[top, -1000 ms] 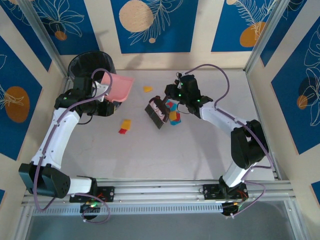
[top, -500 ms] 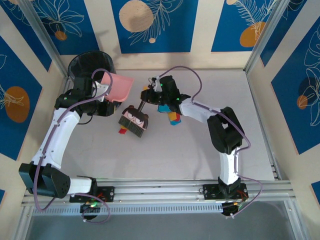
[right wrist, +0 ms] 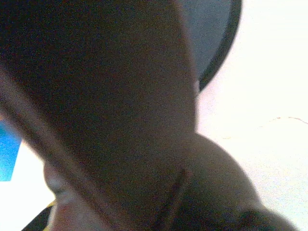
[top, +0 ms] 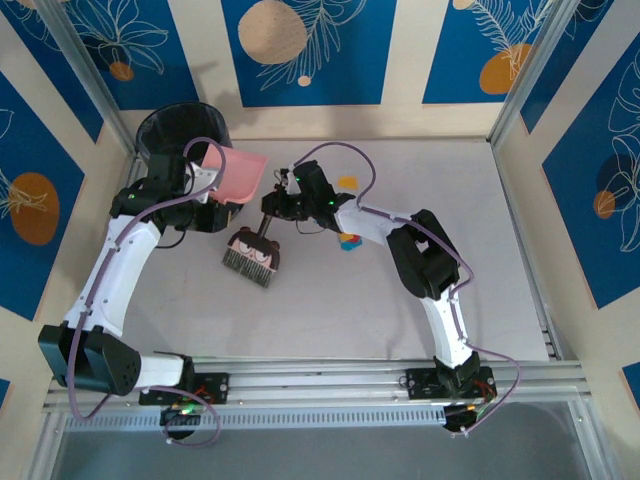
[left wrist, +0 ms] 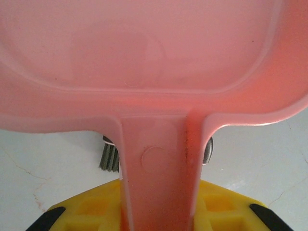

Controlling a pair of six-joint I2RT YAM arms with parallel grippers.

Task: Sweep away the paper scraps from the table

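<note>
Left gripper (top: 207, 188) clenched on dustpan (top: 238, 174) handle; pan beside bin (top: 180, 130). Right gripper (top: 272, 203) grasps brush (top: 250, 257) by handle; brush head on table (top: 400, 330), just in front of pan. Cluster of scraps (top: 348, 241) (red, blue, yellow) on table right of brush, beside right forearm. One orange bit (top: 347, 183) farther back. Left wrist view: pan handle between yellow fingers (left wrist: 82, 211), bristles (left wrist: 109, 156) beyond.

The left arm (top: 115, 262) and right arm (top: 446, 312) are built of white tubular links joined by black joint housings, each trailed by a purple cable (top: 350, 165). Green lights (top: 181, 410) are seen on the bases at 6 o'clock. The left gripper (left wrist: 154, 211) is fitted with yellow fingers (left wrist: 226, 209), black-tipped.
</note>
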